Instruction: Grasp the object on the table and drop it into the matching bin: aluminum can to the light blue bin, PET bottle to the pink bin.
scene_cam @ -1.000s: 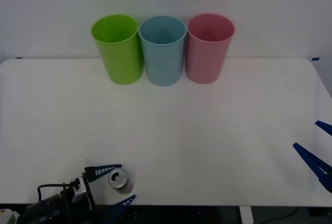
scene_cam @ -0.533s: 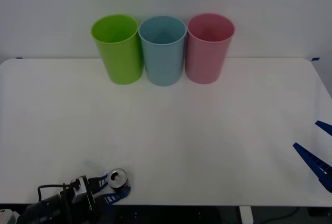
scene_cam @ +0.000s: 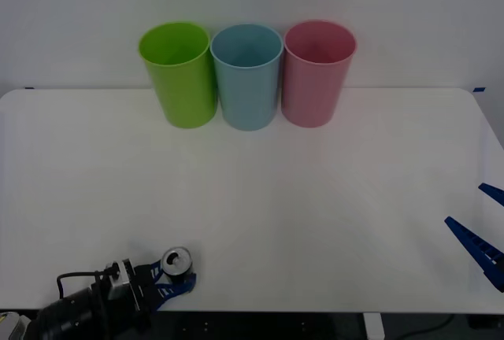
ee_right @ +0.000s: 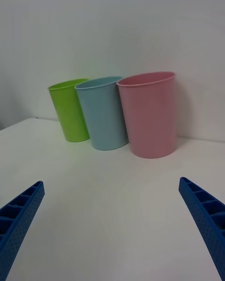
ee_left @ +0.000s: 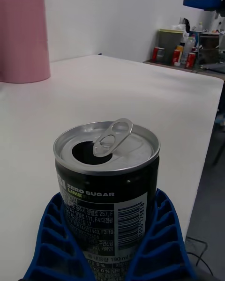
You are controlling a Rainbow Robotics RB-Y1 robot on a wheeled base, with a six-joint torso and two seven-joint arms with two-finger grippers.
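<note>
The left tool grips the small black aluminium drink can upright between its blue ribbed fingers, over the wide white counter. The right tool hangs open, well apart.

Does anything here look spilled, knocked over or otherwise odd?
Nothing spilled or toppled. The only oddity: the aluminum can, upright in the left tool at the table's near edge, is already opened, its tab lifted.

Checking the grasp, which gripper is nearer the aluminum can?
Left. The left gripper is closed around the aluminum can; the right gripper waits open at the table's far right edge.
</note>
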